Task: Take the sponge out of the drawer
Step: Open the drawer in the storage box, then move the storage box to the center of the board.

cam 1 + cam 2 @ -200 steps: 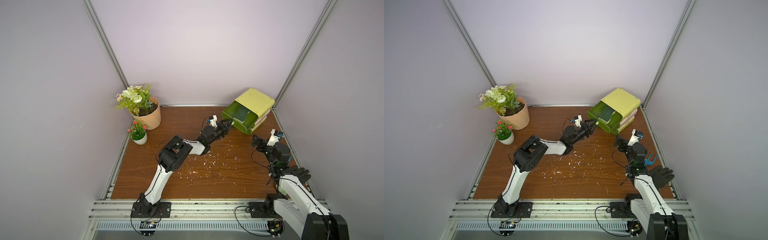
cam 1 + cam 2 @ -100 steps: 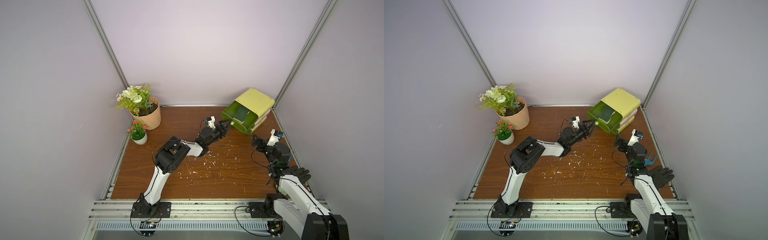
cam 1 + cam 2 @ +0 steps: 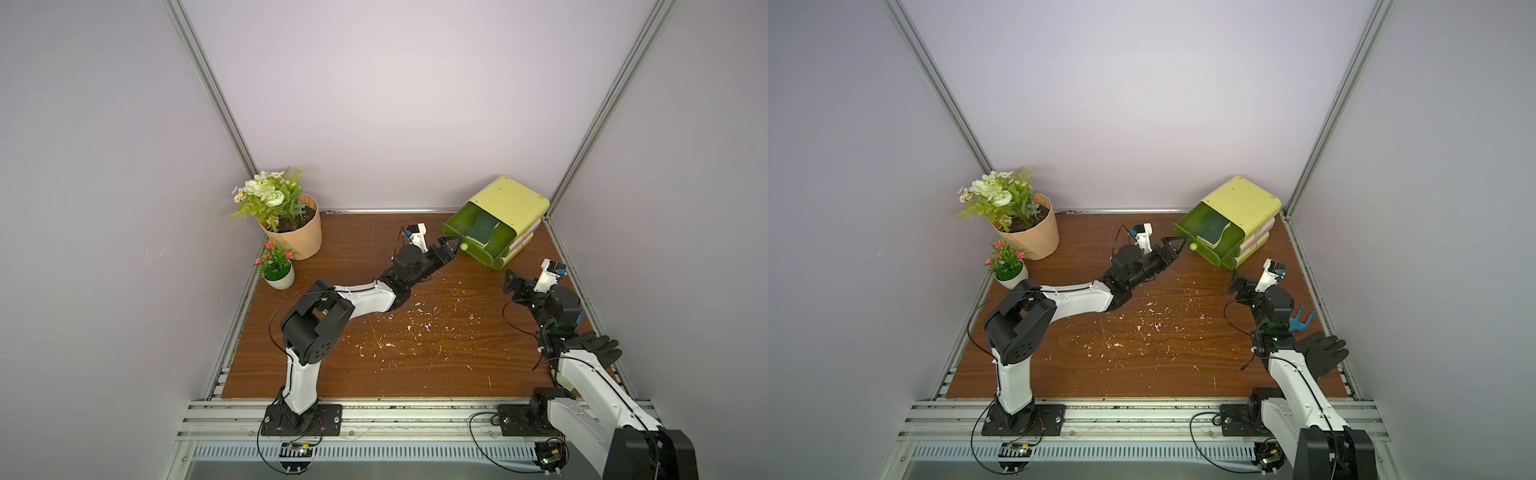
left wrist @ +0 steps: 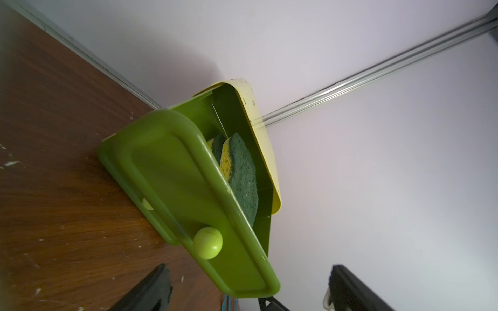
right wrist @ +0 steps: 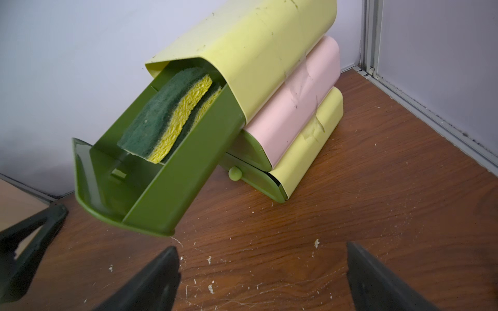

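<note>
1. The green-and-yellow scouring sponge [image 5: 161, 118] is judged light, soft and springy; its long foam sides should be pinched.
2. It is seen lying tilted in the dark green plastic drawer [image 5: 172, 188], which is pulled out, apparently upon a second sponge [image 5: 205, 105].
3. The left tool [image 3: 449, 246] is held wide open and empty just before the drawer's pale knob [image 4: 207, 242]; the right tool [image 5: 261, 253], equally open and empty, is near.

Your left gripper [image 3: 454, 246] has spread its jaws from half closed to wide. The drawer's [image 3: 478, 245] pale green knob [image 3: 463, 246] now shows bare just past the tips in both top views. The left arm's elbow [image 3: 316, 320] has swung toward the lower left of the frame, drawing the wrist slightly back from the drawer.
</note>
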You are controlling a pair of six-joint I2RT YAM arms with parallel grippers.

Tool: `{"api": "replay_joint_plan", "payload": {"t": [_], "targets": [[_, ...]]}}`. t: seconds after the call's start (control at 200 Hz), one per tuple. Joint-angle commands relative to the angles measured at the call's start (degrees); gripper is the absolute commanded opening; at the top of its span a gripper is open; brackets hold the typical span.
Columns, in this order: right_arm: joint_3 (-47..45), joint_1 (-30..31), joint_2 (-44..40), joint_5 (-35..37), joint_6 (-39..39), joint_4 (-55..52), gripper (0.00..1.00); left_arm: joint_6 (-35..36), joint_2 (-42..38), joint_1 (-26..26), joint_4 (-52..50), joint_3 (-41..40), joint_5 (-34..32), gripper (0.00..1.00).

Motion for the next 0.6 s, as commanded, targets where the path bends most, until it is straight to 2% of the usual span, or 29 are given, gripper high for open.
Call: {"api": "replay_joint_plan", "payload": {"t": [0.0, 0.13, 0.25, 0.36, 0.515, 0.595], "targets": [[2.0, -0.3, -0.9, -1.3, -0.5, 0.5, 0.99, 18.5, -4.4, -2.1, -18.3, 7.1, -5.4, 1.00], [2.5, -0.3, -0.5, -1.8, -0.4, -0.5, 0.99, 28.5, -4.9, -2.9, -31.4, 15.1, -7.6, 1.00], [3.3, -0.3, -0.2, -1.9, -0.3, -1.8, 0.99, 36.8, -2.0, -4.1, -44.2, 27.5, -11.0, 1.00], [4.1, -0.3, 0.1, -1.7, -0.4, -3.5, 0.99, 43.8, 3.6, -5.9, -55.6, 40.5, -13.5, 1.00], [4.6, -0.5, 0.1, -1.3, -0.4, -4.9, 0.99, 49.3, 14.8, -6.7, -71.0, 63.3, -15.3, 1.00], [4.7, -0.6, -0.6, -0.9, -0.4, -5.5, 0.99, 50.5, 18.5, -6.7, -73.9, 69.5, -15.7, 1.00]]}}
